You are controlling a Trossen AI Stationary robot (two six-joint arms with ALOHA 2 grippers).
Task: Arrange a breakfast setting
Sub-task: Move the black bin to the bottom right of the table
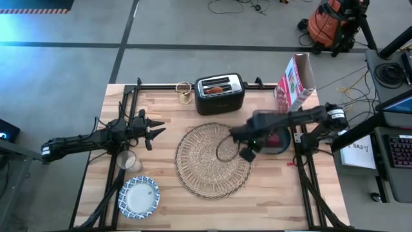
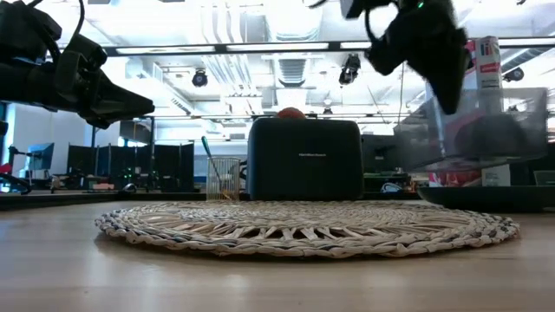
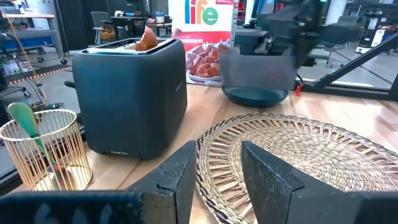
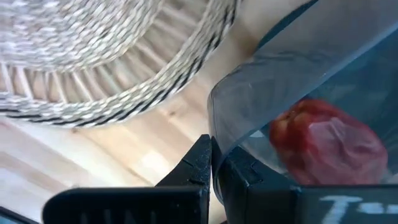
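Beside placemat (image 1: pixel 213 160), right gripper (image 1: pixel 248 153) clamps clear container (image 1: pixel 273 138) rim; left gripper (image 1: pixel 153 131) open, empty

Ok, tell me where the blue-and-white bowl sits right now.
In the high view the blue-and-white bowl sits near the table's front left corner, just in front of the small clear glass and left of the woven placemat.

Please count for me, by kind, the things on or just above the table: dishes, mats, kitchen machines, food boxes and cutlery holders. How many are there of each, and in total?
Dishes: 4 (dark teal plate, patterned bowl, clear glass, clear container)
Mats: 1 (woven placemat)
Kitchen machines: 1 (toaster)
Food boxes: 1 (cereal box)
Cutlery holders: 1 (wire holder)
Total: 8
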